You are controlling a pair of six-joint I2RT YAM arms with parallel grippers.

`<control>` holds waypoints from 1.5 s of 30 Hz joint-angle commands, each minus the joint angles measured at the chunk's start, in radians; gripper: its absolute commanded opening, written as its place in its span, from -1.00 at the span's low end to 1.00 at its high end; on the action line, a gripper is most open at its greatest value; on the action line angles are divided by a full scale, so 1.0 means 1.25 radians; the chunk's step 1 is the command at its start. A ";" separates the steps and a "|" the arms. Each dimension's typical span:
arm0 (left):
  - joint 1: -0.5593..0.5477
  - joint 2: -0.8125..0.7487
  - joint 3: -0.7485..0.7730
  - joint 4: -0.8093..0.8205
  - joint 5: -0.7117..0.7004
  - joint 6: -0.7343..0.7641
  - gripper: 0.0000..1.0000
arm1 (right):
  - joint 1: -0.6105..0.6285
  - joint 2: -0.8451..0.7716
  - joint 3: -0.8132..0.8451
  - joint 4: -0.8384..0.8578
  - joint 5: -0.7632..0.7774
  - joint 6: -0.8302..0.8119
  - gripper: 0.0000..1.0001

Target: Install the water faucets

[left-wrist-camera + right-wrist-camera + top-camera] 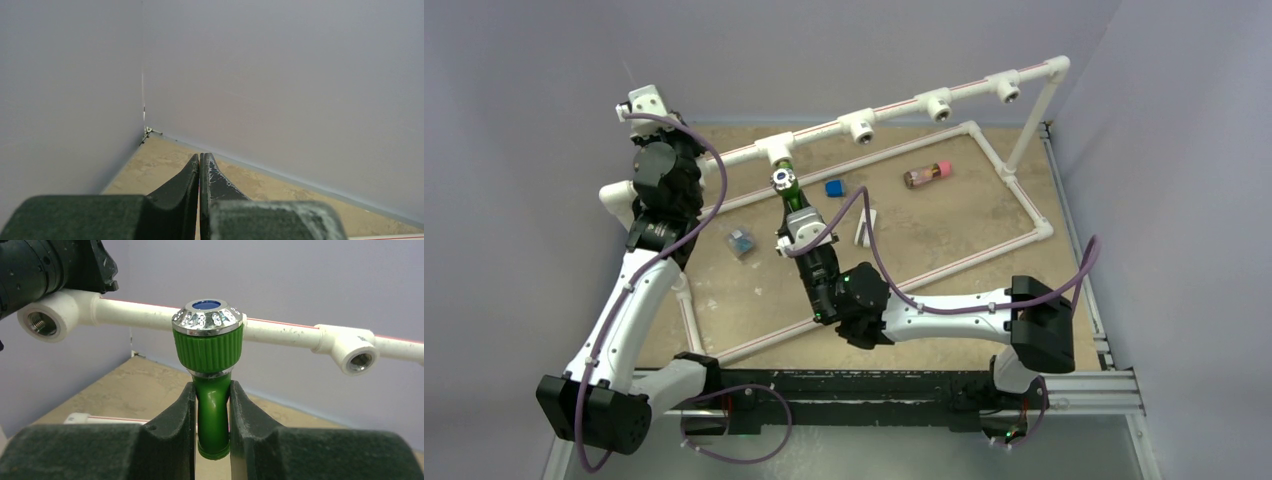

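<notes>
Pale grey walls close in the tan table (964, 230), and I see a white pipe frame (894, 112) running around it, its raised back rail carrying a row of open tee sockets. My left arm (629, 290) reaches up to the far left corner. Its left gripper (200, 161) has its jaws pressed together on nothing, facing the wall. My right arm (944, 312) stretches across the middle. The right gripper (212, 392) is clamped on the curved neck of the green faucet (209, 347), chrome-capped knob up. The faucet sits just in front of the rail at one tee socket (776, 150); I cannot tell whether they touch. Scattered on the table are a brown bottle (927, 173), a white piece (864, 228), a small clear item (740, 241) and a blue block (835, 187).
</notes>
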State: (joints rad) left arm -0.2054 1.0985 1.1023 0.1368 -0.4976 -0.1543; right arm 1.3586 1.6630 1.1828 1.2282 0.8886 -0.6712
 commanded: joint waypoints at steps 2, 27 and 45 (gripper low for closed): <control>-0.041 0.031 -0.071 -0.227 0.046 -0.010 -1.00 | -0.032 0.019 0.046 -0.073 0.007 0.204 -1.00; -0.041 0.023 -0.070 -0.235 0.055 -0.021 -1.00 | -0.099 -0.048 0.028 -0.215 0.064 0.729 -1.00; -0.046 0.011 -0.068 -0.247 0.063 -0.032 -1.00 | -0.088 -0.019 -0.060 0.043 0.107 0.360 -1.00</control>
State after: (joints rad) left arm -0.2119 1.0927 1.1019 0.1425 -0.4675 -0.1585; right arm 1.3190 1.5742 1.1492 1.0389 0.9276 -0.0494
